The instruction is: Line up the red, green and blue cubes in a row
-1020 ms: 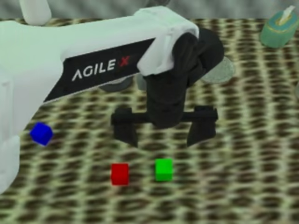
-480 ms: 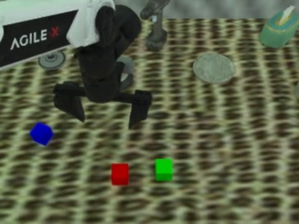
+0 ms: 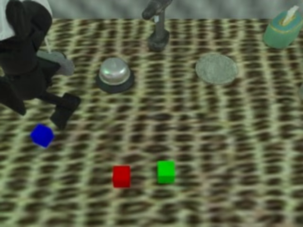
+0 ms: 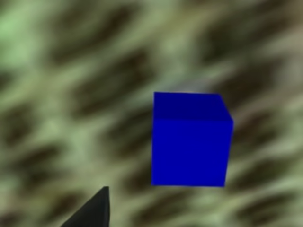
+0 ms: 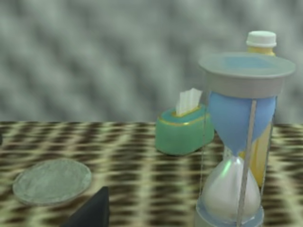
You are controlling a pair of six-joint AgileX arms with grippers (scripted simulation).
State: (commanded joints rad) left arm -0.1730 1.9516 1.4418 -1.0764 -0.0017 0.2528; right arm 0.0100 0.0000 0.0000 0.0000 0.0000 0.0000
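Note:
The blue cube (image 3: 41,135) lies at the table's left, turned a little askew. My left gripper (image 3: 38,108) hangs open just behind and above it, its fingers (image 3: 64,111) spread wide with nothing between them. In the left wrist view the blue cube (image 4: 189,139) fills the middle and one dark fingertip (image 4: 92,210) shows below it. The red cube (image 3: 121,176) and green cube (image 3: 165,171) sit side by side near the front, a small gap between them. My right gripper (image 5: 137,221) is out of the top view; one fingertip (image 5: 92,210) shows in its wrist view.
A silver dome bell (image 3: 114,73) stands behind the cubes. A grey round disc (image 3: 217,68) lies at the back right, a green tissue box (image 3: 283,29) in the far right corner. A dark grey stand (image 3: 156,28) rises at the back. An hourglass (image 5: 239,142) stands close to the right gripper.
My left arm has swung from over the middle of the table to the far left, uncovering the bell; its open gripper is now by the blue cube. The cubes have not moved.

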